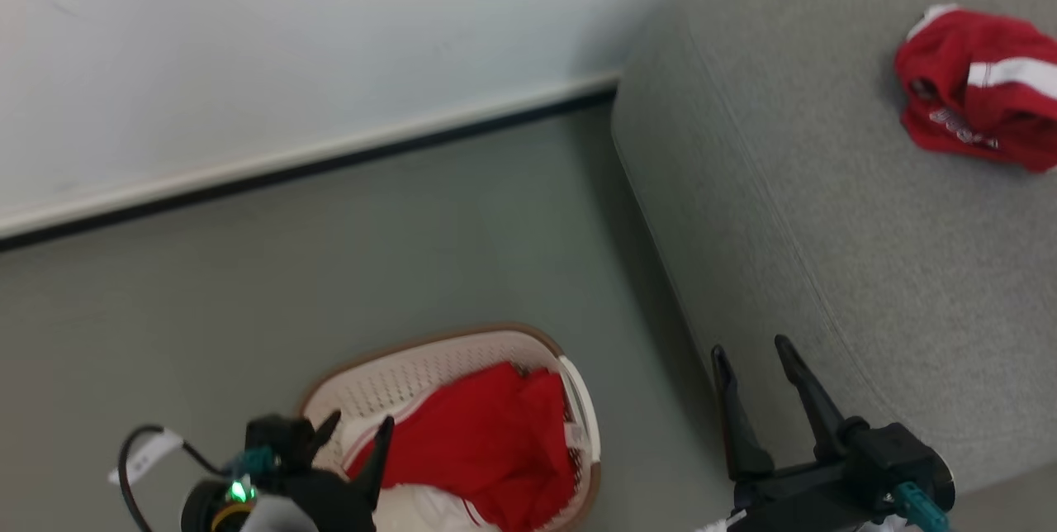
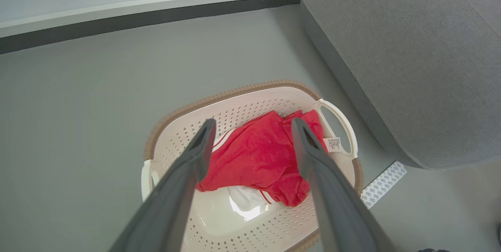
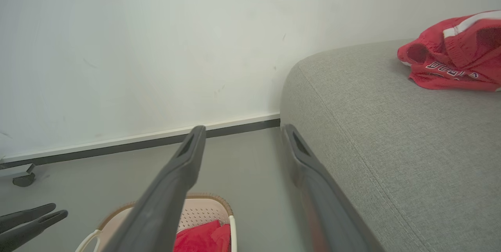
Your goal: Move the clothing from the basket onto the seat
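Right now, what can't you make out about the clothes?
- Head view: near end of the basket, past the bottom edge and behind the left gripper.
- Left wrist view: how many garments the red pile holds; folds overlap.
- Head view: garment on the seat, cut by the right edge; lettering too small.

We see a plain pale wall (image 1: pixel 289 36) meeting a smooth grey floor (image 1: pixel 413 251) along a white skirting board (image 1: pixel 314 150) with a dark strip beneath it, a dotted white strip (image 2: pixel 383 183) lying flat on the floor, and a dark caster (image 3: pixel 23 180) near the wall
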`<state>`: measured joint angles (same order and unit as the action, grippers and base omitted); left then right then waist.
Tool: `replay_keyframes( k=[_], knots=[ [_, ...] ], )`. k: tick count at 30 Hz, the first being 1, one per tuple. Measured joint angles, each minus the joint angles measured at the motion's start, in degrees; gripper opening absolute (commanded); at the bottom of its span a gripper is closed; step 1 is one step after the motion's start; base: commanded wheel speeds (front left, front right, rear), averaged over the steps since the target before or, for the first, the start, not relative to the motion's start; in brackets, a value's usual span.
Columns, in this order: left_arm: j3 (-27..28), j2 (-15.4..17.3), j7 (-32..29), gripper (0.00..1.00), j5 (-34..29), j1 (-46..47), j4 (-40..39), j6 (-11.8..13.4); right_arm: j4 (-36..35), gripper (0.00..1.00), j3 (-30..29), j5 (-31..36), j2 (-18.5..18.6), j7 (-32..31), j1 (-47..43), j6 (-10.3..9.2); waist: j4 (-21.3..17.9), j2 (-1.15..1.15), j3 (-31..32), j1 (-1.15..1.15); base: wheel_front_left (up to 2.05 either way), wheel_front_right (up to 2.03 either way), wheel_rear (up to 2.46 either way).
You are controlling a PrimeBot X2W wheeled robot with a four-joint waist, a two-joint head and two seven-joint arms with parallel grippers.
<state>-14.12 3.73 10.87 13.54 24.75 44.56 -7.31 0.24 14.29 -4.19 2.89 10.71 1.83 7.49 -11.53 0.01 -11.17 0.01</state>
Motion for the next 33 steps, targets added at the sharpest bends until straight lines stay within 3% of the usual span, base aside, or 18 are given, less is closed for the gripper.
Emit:
replay_keyframes(
  k=[5, 17, 26, 33],
  knots=[
    [-2.40, 1.34, -1.07, 1.00, -0.21, 8.42, 4.97, -0.10, -1.10, 1.00, -0.35, -1.71, 0.07, 1.82, 1.38, 0.00, -3.06, 0.01, -6.95, 0.01, 0.00, 0.00, 0.00],
    [-14.81, 1.45, -2.82, 1.00, 4.11, 20.08, 12.10, -0.15, -2.98, 1.00, -1.90, -2.33, 0.10, 3.80, 1.88, 0.00, -9.51, 0.01, -23.26, 0.01, 0.00, 0.00, 0.00],
    [-24.41, 1.03, -1.67, 1.00, 6.20, 25.45, 16.29, -0.15, -5.09, 1.00, -2.86, -2.43, 0.04, 4.03, 0.13, 0.00, -11.31, 0.01, -32.38, 0.00, 0.00, 0.00, 0.00],
    [-29.45, 1.81, -0.46, 1.00, 2.90, 30.28, 23.62, 1.20, -6.21, 1.00, -2.70, -3.24, 0.00, 4.13, -0.42, 0.00, -11.23, 0.01, -37.21, 0.00, 0.00, 0.00, 0.00]
  ],
)
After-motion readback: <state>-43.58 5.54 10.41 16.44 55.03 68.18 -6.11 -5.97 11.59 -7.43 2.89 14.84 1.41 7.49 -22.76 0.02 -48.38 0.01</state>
